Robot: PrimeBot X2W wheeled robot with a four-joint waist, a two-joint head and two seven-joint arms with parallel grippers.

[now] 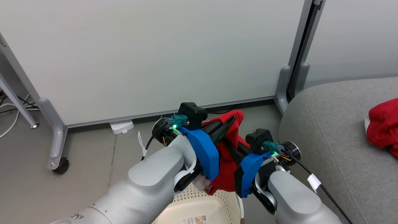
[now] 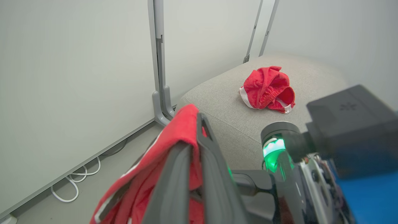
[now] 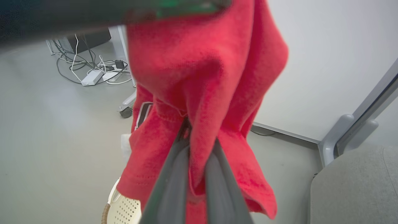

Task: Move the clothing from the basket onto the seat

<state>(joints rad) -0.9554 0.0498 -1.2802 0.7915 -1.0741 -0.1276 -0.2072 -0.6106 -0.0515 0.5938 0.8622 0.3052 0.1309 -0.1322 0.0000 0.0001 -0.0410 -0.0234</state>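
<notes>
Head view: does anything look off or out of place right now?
Nothing stands out. The left gripper and right gripper both pinch one red garment above the basket; a second garment lies crumpled on the seat.

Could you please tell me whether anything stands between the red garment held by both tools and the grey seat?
Nothing visible does. The held garment hangs above the basket, beside the seat; its near edge is bare, and a second red garment lies farther along.

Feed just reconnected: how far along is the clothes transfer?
Done: one red garment lies on the seat. In hand: left end effector and right end effector pinch a second garment above the basket. Remaining: set it on the seat; basket's visible part looks bare.
</notes>
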